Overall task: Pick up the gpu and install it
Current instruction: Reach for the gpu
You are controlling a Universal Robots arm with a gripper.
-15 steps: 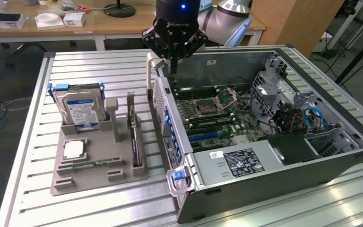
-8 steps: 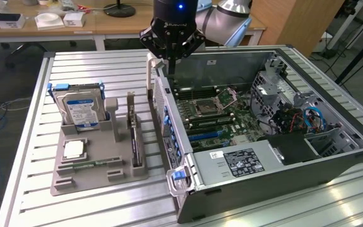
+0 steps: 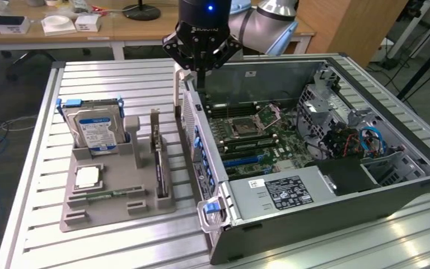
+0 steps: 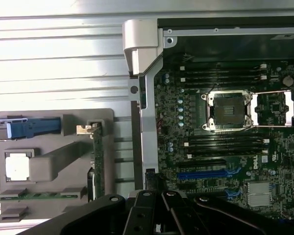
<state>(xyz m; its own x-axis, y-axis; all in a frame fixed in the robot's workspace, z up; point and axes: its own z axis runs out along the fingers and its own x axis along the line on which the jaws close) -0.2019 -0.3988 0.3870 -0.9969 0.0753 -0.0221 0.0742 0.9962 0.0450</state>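
Observation:
The gpu [image 3: 160, 168] is a thin dark card standing on edge in the right slot of a grey holder [image 3: 118, 208], with its pale bracket at the far end. From above, the gpu [image 4: 98, 164] shows as a narrow green-edged strip. My gripper [image 3: 200, 75] hangs shut and holding nothing over the far left wall of the open computer case [image 3: 335, 196], well behind the card. In the wrist view the shut gripper [image 4: 157, 205] sits over the case wall, beside the motherboard [image 4: 225, 137] and its blue slot [image 4: 206, 174].
The holder also carries a silver hard drive [image 3: 96, 131] with a blue label, a square processor [image 3: 87, 176] and a green memory stick [image 3: 107, 194]. A power supply [image 3: 286, 193] and cables fill the case's near end. Everything rests on a slatted metal table [image 3: 125, 246].

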